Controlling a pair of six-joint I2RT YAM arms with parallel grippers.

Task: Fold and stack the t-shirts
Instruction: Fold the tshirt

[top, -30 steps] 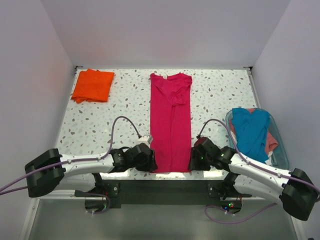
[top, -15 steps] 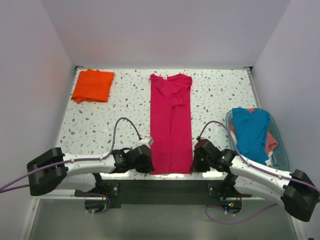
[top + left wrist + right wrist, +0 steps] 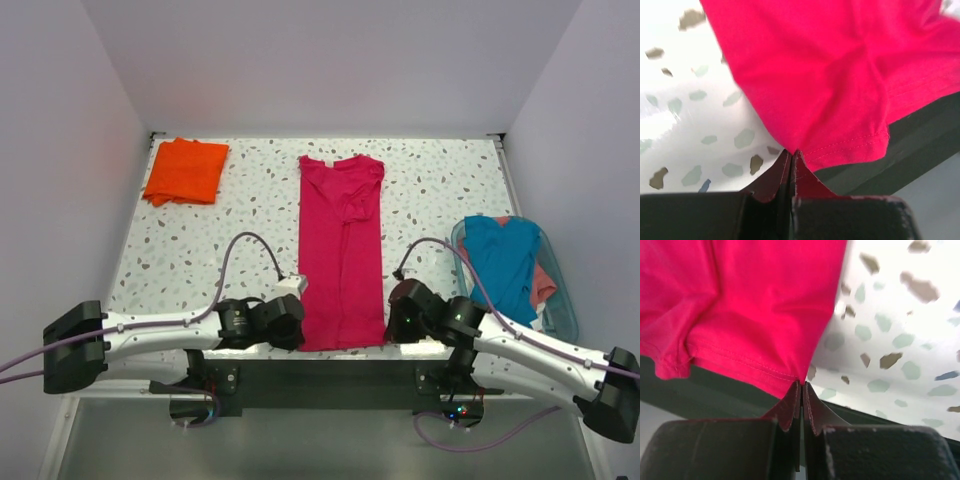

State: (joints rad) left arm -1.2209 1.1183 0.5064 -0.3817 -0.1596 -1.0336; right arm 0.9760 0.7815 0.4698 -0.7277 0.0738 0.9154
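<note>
The magenta-red t-shirt (image 3: 341, 250) lies folded into a long strip down the middle of the table, its hem at the near edge. My left gripper (image 3: 297, 331) is shut on the hem's left corner (image 3: 805, 147). My right gripper (image 3: 390, 330) is shut on the hem's right corner (image 3: 790, 371). The orange t-shirt (image 3: 186, 170) lies folded at the far left. The teal-blue t-shirt (image 3: 500, 263) lies on top of the salmon-pink t-shirt (image 3: 543, 282) in the tub at the right.
The clear blue-rimmed tub (image 3: 565, 310) stands at the table's right edge. The speckled table (image 3: 190, 260) ends at a dark front ledge (image 3: 320, 370) just below both grippers. White walls close in the left, back and right.
Both grippers have shut on the hem and risen a little, and the red shirt has slid a little toward me. Both elbows have moved a little outward.
</note>
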